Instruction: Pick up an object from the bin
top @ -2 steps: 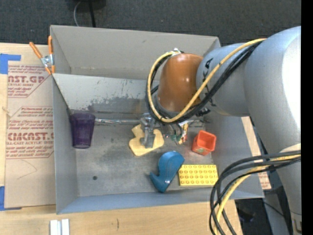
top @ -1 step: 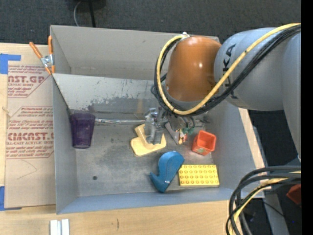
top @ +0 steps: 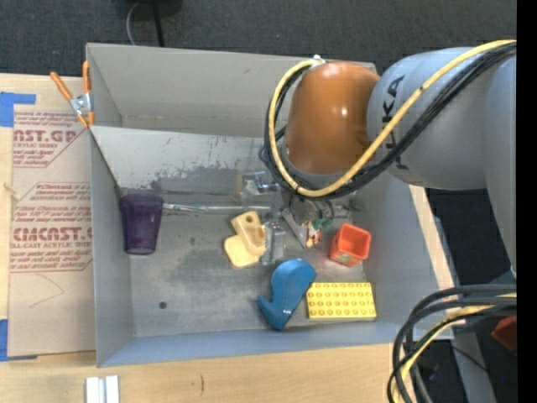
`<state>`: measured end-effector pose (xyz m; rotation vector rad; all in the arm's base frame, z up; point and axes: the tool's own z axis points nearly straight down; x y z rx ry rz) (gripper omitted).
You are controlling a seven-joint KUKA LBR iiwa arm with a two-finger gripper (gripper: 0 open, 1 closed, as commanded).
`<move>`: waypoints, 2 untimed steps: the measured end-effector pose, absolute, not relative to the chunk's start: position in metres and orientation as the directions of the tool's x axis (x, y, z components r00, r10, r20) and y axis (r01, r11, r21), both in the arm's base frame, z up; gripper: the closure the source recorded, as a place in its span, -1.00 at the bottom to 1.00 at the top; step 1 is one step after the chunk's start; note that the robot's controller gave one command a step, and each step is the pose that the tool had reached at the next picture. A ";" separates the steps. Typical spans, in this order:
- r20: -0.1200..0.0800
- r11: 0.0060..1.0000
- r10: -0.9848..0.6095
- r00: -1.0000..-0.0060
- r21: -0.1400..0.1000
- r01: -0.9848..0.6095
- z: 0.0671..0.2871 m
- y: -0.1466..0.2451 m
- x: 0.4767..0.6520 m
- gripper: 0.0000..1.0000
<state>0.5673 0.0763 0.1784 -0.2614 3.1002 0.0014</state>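
Mostly bare grey metal floor in the bin (top: 109, 267), scuffed, with whitish streaks under the back wall. Dark ground (top: 336, 15) lies behind the bin.

The arm (top: 453, 116) comes in from the right, with its orange cover (top: 331, 120) over the bin's middle-back and yellow-and-black cables (top: 278, 116) looped round the cover. The gripper (top: 275, 240) is low, near the floor's centre. Jaw state: cannot tell, since the cover and wrist hardware hide too much.

The cream piece (top: 245, 240) is the nearest thing, just left of the gripper. It may be touching; can't confirm. It is blocky and lies flat. Its long axis runs roughly front to back in the bin, slightly tilted, with the squarer end toward the back wall and the rounder end toward the front.

- Blue piece (top: 285, 294): curved, in front of the gripper, pointed end toward the front wall.
- Yellow plate (top: 341, 300): studded, just right of the blue piece, long side along the front wall.
- Orange tub (top: 349, 244): right of the gripper, behind the plate.
- Purple cup (top: 140, 222): on its side at the left wall, well apart from the rest.
- Thin rod (top: 201, 206): lies from beside the cup toward the gripper.
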 end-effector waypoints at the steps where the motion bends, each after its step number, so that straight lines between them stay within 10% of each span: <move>1: -0.030 0.986 -0.167 -0.985 -0.002 -0.167 0.178 0.076 0.567 -1.00; 2: -0.038 0.973 -0.229 -0.973 -0.003 -0.229 0.164 0.062 0.565 -1.00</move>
